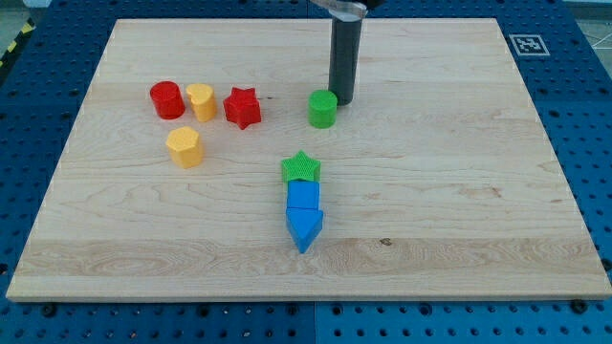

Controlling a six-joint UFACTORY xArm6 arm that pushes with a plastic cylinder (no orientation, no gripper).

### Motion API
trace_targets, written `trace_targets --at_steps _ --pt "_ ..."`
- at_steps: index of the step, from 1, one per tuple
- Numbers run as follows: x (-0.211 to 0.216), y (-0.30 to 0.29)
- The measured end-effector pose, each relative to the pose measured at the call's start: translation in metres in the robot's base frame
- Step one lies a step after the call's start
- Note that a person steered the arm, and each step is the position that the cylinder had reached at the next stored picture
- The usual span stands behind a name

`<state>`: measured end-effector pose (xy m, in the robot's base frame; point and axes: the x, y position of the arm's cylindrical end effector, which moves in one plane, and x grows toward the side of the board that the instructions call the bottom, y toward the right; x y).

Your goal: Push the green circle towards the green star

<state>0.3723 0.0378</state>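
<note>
The green circle (323, 109) is a small upright cylinder on the wooden board, above the middle. My tip (341, 100) is right beside it, touching or nearly touching its upper right side. The green star (301, 168) lies below the circle and slightly to the left, about a block and a half away. It touches the top of a blue block.
Two blue blocks (304, 197) (304, 227) sit in a column under the green star. On the left are a red cylinder (166, 99), a yellow block (201, 100), a red star (243, 107) and a yellow hexagon-like block (185, 146). The board (459, 172) has a marker (528, 44) at its top right.
</note>
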Motion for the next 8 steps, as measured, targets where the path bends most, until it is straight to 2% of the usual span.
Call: trace_targets --at_steps 1,2,4,8 --pt "0.018 -0.009" --pt "0.02 -0.009" --pt "0.015 -0.047" --pt "0.015 -0.067"
